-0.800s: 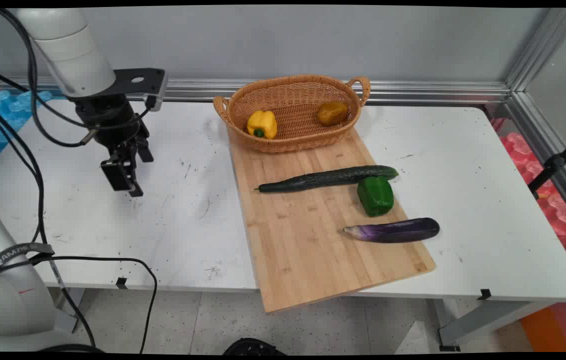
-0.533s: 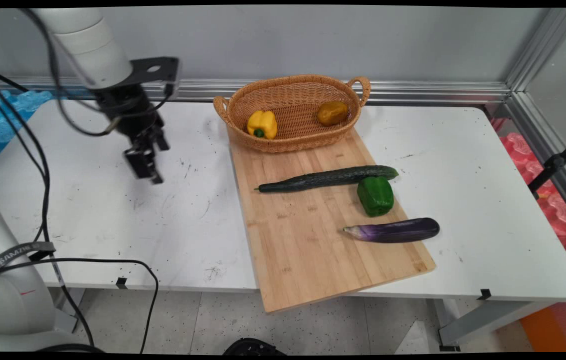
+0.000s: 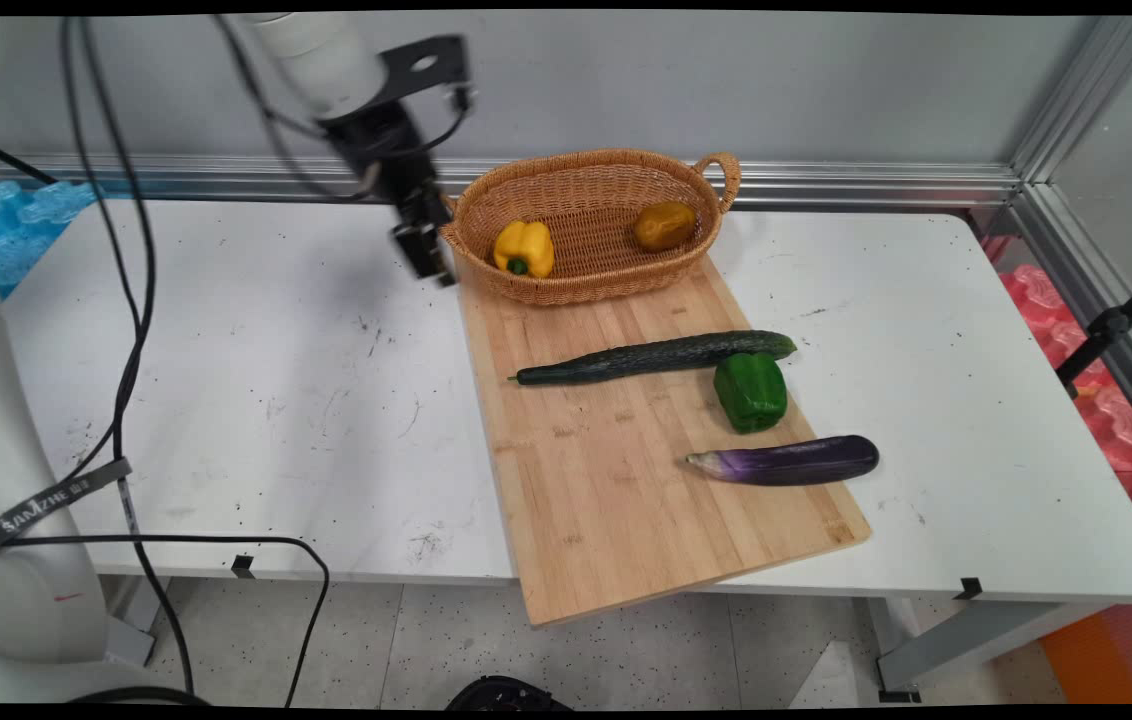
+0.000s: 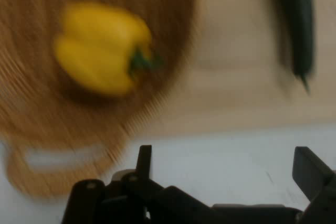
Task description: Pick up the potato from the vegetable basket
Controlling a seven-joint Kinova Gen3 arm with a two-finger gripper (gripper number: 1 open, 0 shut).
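The gripper (image 3: pixel 423 250) is hanging above the worktop (image 3: pixel 256 400) with its two fingers (image 4: pixel 144 160) spread wide apart and nothing between them. It is hovering just beside the left handle of the wicker basket (image 3: pixel 586 290), at the far left corner of the wooden cutting board (image 3: pixel 626 480); whether it is touching the handle cannot be told.

Nearest to the gripper, a yellow bell pepper (image 3: pixel 523 247) is lying inside the basket, at the end closest to the gripper. In the hand view the yellow bell pepper (image 4: pixel 102 48) is showing with its green stem, above the fingers and to the left. A brownish-yellow vegetable (image 3: pixel 664 225) is resting at the basket's other end, farther from the gripper.

Beyond the basket, away from the gripper on the board's near side, a long dark cucumber (image 3: pixel 656 357) is lying across the board, and its tip (image 4: pixel 299 35) is appearing at the upper right of the hand view. A green bell pepper (image 3: pixel 750 391) is sitting just beside the cucumber's far end, and a purple eggplant (image 3: pixel 786 461) is lying farthest from the gripper, partly overhanging the board's right edge.
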